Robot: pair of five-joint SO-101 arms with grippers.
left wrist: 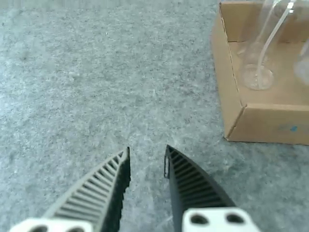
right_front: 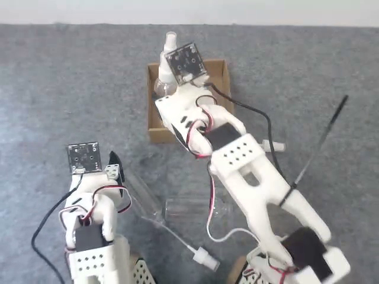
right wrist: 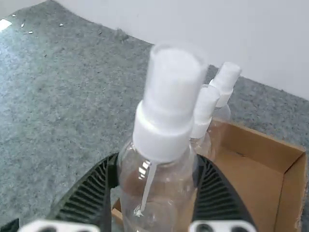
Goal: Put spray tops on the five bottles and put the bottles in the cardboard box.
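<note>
Over the cardboard box, beside two topped bottles standing inside it, my right tool clamps a spray-topped bottle by its body. My left tool hangs partly open and empty above the tabletop, near the box.
</note>
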